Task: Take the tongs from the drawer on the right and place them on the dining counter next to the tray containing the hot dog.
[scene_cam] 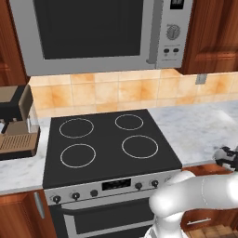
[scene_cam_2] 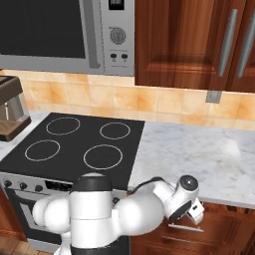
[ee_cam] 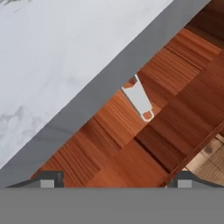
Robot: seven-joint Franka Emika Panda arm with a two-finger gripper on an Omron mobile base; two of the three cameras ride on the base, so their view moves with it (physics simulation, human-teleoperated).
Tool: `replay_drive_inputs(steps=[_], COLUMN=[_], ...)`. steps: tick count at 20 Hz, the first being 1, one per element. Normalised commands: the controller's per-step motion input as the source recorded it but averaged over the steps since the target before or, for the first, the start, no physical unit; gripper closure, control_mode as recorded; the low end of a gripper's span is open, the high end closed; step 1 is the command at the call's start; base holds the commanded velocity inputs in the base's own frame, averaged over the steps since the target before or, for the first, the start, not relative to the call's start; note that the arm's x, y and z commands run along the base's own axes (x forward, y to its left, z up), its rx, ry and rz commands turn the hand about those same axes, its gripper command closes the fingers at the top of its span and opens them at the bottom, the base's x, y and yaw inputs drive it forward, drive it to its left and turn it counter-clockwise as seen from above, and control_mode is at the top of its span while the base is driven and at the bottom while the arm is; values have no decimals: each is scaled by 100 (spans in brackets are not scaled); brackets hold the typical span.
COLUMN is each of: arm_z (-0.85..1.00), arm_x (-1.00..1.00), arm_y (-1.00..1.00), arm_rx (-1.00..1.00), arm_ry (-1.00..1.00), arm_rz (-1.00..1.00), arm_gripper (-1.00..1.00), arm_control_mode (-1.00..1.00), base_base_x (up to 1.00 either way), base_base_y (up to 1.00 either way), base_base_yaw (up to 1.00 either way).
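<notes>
The robot's end effector [ee_cam: 113,183], jaws spread wide and holding nothing, hangs just below the edge of the marble surface [scene_cam_2: 199,154] right of the stove [scene_cam: 107,144], facing the silver tongs in the open wooden drawer. The tongs are inside, partly in view. The opening step is done: next, reaching down and closing on the tongs.

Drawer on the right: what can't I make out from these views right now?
- Inside of the drawer: hand view shows only part of it, with the tongs.
- Tongs' upper end: hand view, tucked under the worktop edge.
- Gripper: right base view, fingers hidden behind the wrist; cut off at the left base view's right edge.
</notes>
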Motion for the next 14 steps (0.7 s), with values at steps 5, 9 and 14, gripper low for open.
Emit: replay_drive_inputs(steps=[5,9,14], arm_z=[-72,-73,-60], arm_x=[-100,-100,-100], arm_y=[-100,-100,-96], arm_rx=[0,0,0], arm_ry=[0,0,2], arm_rz=[0,0,0], arm_gripper=[-100,-100,-100], arm_control_mode=[-100,-100,-100], base_base_x=[0,0,0], base_base_y=[0,0,0], base_base_yaw=[0,0,0])
